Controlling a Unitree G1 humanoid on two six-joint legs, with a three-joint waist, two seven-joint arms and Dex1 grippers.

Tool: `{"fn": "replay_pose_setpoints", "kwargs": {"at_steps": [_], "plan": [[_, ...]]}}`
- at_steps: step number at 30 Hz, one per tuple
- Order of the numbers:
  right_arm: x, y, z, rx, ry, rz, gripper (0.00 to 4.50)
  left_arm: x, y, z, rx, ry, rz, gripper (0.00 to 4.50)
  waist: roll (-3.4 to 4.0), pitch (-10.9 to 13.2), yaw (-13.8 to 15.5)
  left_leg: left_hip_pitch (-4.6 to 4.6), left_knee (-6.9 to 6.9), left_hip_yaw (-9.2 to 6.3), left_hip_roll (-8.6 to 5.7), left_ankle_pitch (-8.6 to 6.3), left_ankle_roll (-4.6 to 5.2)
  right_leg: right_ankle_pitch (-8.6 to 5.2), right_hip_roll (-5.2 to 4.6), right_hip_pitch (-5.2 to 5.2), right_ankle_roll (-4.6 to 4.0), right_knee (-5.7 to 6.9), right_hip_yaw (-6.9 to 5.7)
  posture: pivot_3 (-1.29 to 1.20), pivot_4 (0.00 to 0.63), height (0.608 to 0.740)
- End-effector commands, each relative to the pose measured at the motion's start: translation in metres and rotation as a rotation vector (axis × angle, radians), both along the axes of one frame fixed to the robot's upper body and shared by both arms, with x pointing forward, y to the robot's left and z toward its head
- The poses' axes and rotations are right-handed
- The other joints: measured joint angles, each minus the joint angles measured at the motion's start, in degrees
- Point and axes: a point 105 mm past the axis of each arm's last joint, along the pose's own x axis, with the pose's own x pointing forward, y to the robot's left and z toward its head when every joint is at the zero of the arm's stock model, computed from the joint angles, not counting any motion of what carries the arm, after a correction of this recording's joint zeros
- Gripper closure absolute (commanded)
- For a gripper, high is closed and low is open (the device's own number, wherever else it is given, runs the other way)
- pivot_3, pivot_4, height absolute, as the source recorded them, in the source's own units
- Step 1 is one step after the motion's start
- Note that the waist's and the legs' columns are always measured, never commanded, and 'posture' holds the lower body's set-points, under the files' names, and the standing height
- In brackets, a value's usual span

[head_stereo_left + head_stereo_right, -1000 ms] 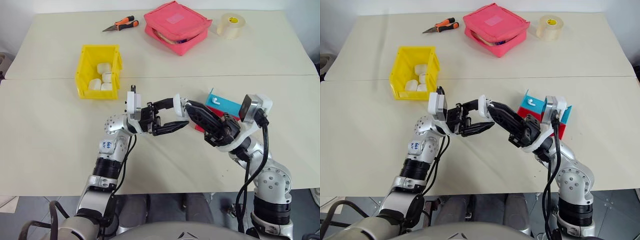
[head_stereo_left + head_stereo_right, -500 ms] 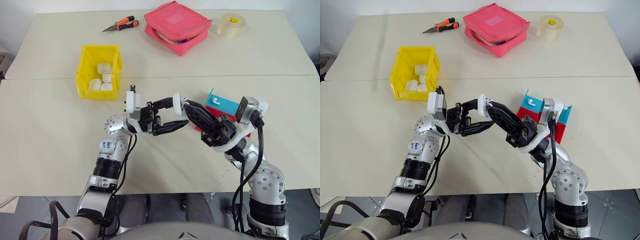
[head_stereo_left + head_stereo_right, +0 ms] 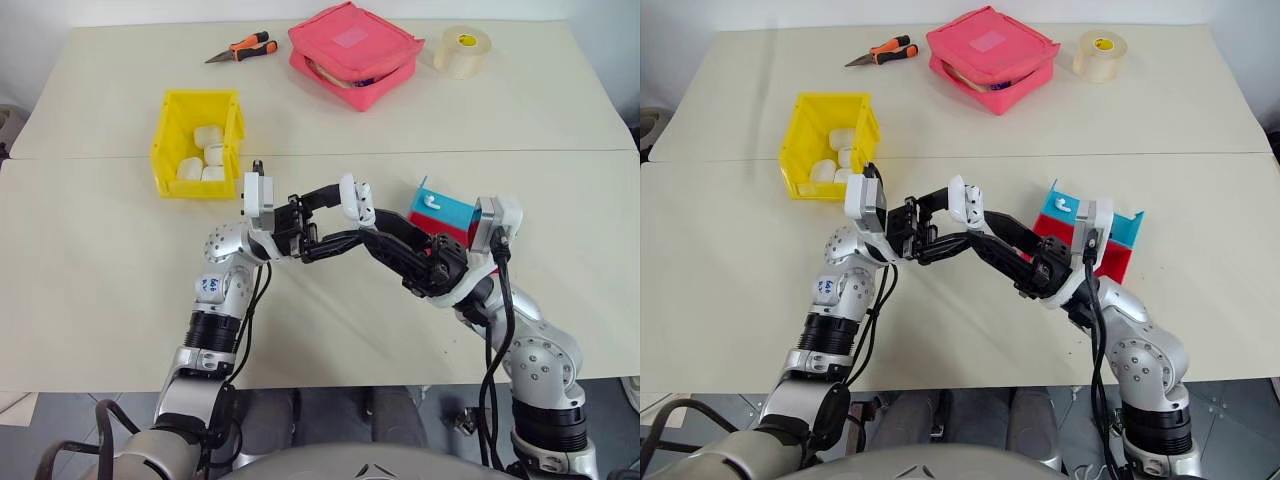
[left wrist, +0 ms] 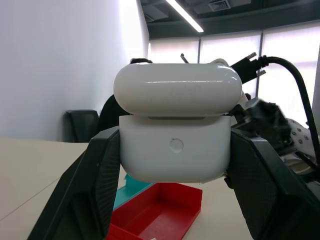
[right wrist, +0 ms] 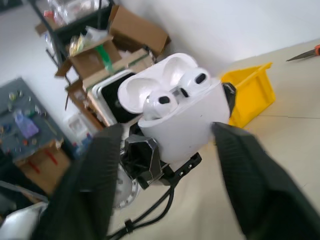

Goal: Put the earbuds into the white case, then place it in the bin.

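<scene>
The white case is held up over the table's middle, with my left gripper shut on its body. Its lid is flipped open, and two earbuds sit in its sockets. My right gripper is open just beside and below the case, one finger on each side of it, not touching. In the left wrist view the case is clamped between both black fingers. The yellow bin stands at the back left with several white cases inside. One more earbud lies on the blue tray part.
A red-and-blue tray sits just behind my right arm. Along the far edge lie orange pliers, a pink zip pouch and a tape roll. A seam runs across the tabletop.
My right gripper has spread its fingers off the case, and its wrist has rolled and dropped slightly. The left gripper keeps the case in nearly the same place.
</scene>
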Motion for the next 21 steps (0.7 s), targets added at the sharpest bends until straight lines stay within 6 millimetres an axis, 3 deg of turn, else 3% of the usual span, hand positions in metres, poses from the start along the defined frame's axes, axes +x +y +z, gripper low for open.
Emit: {"fn": "replay_pose_setpoints", "kwargs": {"at_steps": [1, 3, 6, 10, 13, 21], "plan": [[-0.004, -0.02, 0.017, -0.061, -0.095, -0.029, 1.31, 0.0, 0.01, 0.001, 0.066, -0.051, 0.044, 1.7, 0.0, 0.0, 0.0, 0.0, 0.0, 0.0, 0.01, 0.0, 0.0, 0.0, 0.0, 0.0, 0.0, 0.0, 0.0, 0.0, 0.15, 0.74], [-0.003, -0.031, 0.017, -0.129, -0.104, -0.045, 1.31, 0.005, 0.016, -0.004, 0.127, -0.057, 0.091, 1.7, 0.0, 0.0, 0.02, 0.0, -0.01, 0.01, 0.01, 0.0, 0.0, 0.0, 0.0, 0.0, 0.0, 0.0, 0.0, 0.0, 0.15, 0.74], [-0.001, -0.038, 0.011, -0.309, -0.127, -0.031, 1.93, 0.01, 0.029, -0.017, 0.294, -0.113, 0.152, 1.7, 0.0, 0.0, 0.04, 0.0, -0.02, 0.04, 0.01, 0.0, 0.0, 0.0, 0.01, 0.0, 0.0, 0.0, 0.0, 0.0, 0.15, 0.74], [0.003, -0.032, 0.01, -0.437, -0.163, 0.009, 3.34, 0.009, 0.035, -0.031, 0.471, -0.172, 0.152, 1.7, 0.0, 0.0, -0.01, 0.02, -0.04, 0.06, 0.02, 0.0, 0.01, 0.0, 0.01, 0.0, 0.0, -0.02, 0.0, 0.0, 0.15, 0.74], [0.006, -0.016, 0.01, -0.53, -0.193, 0.071, 4.41, 0.005, 0.033, -0.039, 0.592, -0.208, 0.117, 1.7, -0.01, 0.0, -0.04, 0.01, -0.03, 0.06, 0.03, 0.0, 0.0, 0.0, 0.0, 0.0, 0.0, -0.01, 0.0, 0.0, 0.15, 0.74], [-0.003, 0.035, 0.006, -0.612, -0.227, 0.244, 4.48, -0.004, 0.018, -0.033, 0.565, -0.206, 0.113, 1.7, -0.03, 0.01, 0.14, -0.05, -0.04, -0.06, 0.02, 0.0, 0.0, 0.0, -0.02, -0.03, 0.0, -0.07, -0.03, 0.0, 0.15, 0.74]]}}
